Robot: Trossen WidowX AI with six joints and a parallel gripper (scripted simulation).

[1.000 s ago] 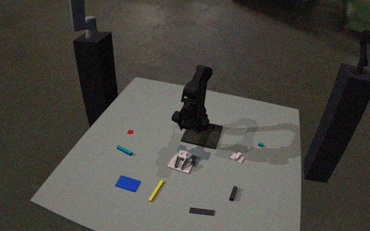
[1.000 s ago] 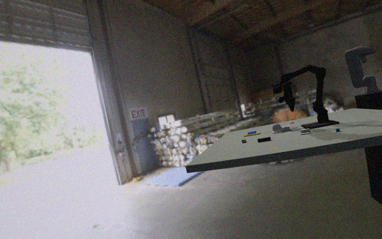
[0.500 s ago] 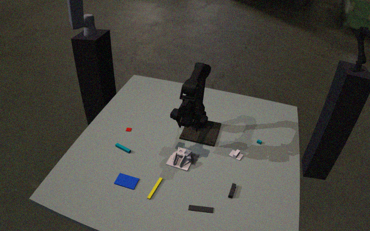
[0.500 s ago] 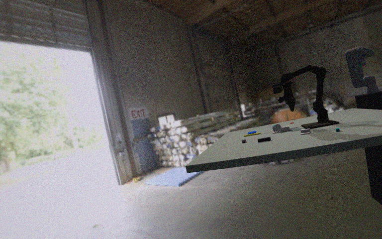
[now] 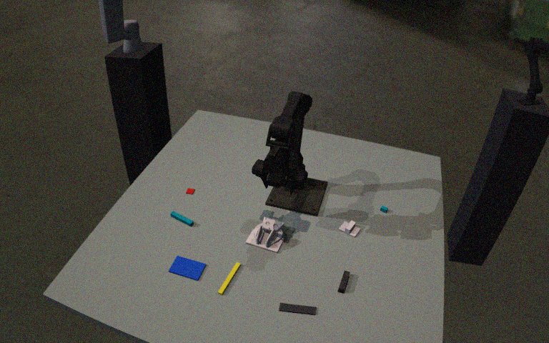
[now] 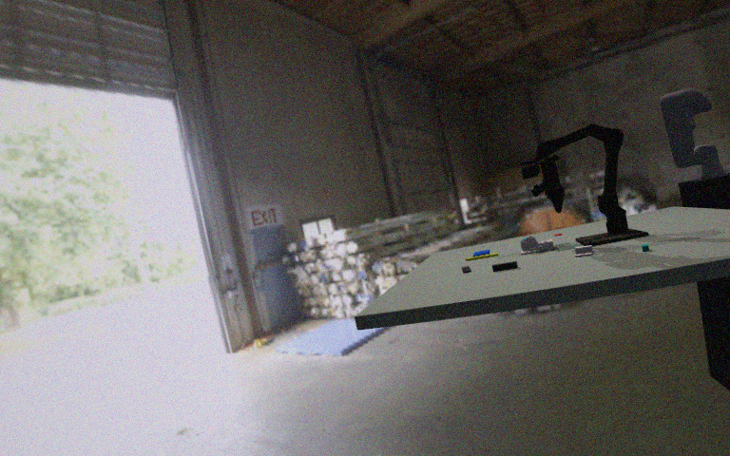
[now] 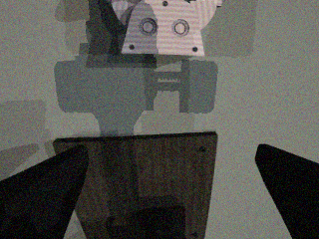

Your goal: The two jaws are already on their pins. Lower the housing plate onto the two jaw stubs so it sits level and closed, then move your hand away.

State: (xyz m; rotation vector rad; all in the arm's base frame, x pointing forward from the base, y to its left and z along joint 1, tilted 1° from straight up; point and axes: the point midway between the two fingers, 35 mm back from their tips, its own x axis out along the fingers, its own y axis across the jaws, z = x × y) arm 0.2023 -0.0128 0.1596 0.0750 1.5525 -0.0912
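The pale housing plate (image 5: pixel 273 223) (image 7: pixel 163 41) lies over the rear of the two jaws, above a pale base (image 5: pixel 252 241). Two round pin ends show in its holes in the wrist view. The left jaw (image 5: pixel 259 235) and right jaw (image 5: pixel 269 239) stick out in front of it. Whether the plate sits fully level is too small to tell. The assembly also shows, small, in the exterior view (image 6: pixel 532 245). My gripper (image 5: pixel 279 187) (image 6: pixel 558 210) (image 7: pixel 174 153) is open and empty, high above the table and back from the housing plate, over the front of the arm's base board.
The arm's dark base board (image 5: pixel 299 206) (image 7: pixel 164 169) is behind the assembly. A small pale stand (image 5: pixel 349 228) is to the right. A yellow bar (image 5: pixel 229 278), blue plate (image 5: pixel 187 267), teal bar (image 5: pixel 181 218), red tile (image 5: pixel 190 191), teal cube (image 5: pixel 384 209) and two dark bars (image 5: pixel 343 281) (image 5: pixel 297 309) lie around.
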